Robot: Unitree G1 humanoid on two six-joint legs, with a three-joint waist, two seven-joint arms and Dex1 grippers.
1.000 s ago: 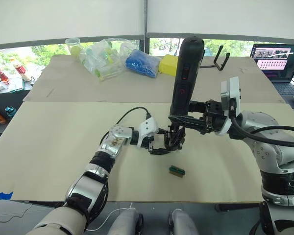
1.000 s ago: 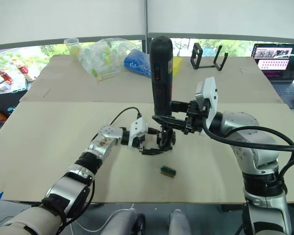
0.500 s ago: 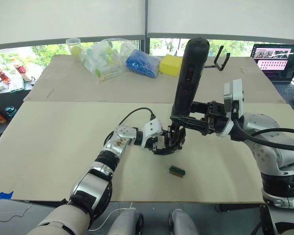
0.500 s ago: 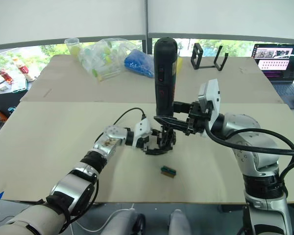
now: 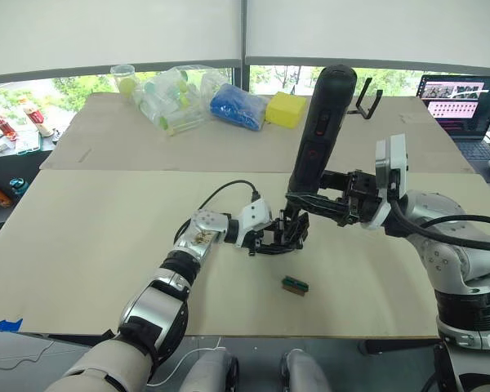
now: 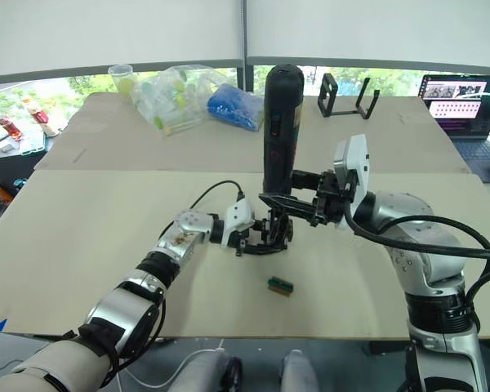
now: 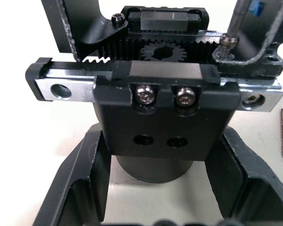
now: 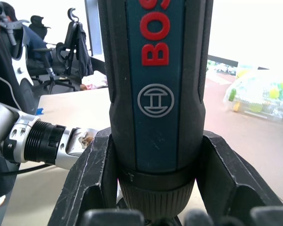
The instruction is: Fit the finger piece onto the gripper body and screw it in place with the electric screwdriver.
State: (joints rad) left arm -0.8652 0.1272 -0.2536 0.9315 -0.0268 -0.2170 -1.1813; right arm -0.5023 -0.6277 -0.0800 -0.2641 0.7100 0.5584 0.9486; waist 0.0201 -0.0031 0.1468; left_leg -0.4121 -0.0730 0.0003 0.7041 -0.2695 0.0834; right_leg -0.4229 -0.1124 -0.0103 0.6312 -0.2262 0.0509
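The gripper body [image 7: 160, 117], a black block with a toothed rack and two screws, stands on the table with my left gripper [image 7: 162, 155] shut on its round base. The same body [image 5: 284, 235] sits mid-table. My right gripper [image 5: 309, 199] is shut on the electric screwdriver [image 5: 317, 122], a thick black cylinder held upright and leaning to the right. Its grip [image 8: 155, 84] fills the space between the right fingers [image 8: 87, 183]. Its thin metal bit [image 7: 232, 33] rests on a screw head at one end of the body's rail. I cannot tell the finger piece apart from the body.
A small green-and-black block [image 5: 295, 285] lies just in front of the grippers. At the table's far side are a clear bag of bottles [image 5: 175, 94], a blue bundle [image 5: 237, 106], a yellow sponge [image 5: 282, 108], a black wire stand [image 5: 367, 98] and a laptop [image 5: 461, 94].
My left gripper has slid right and closed in on the gripper body. The screwdriver's top has leaned further to the right while its tip stays at the body.
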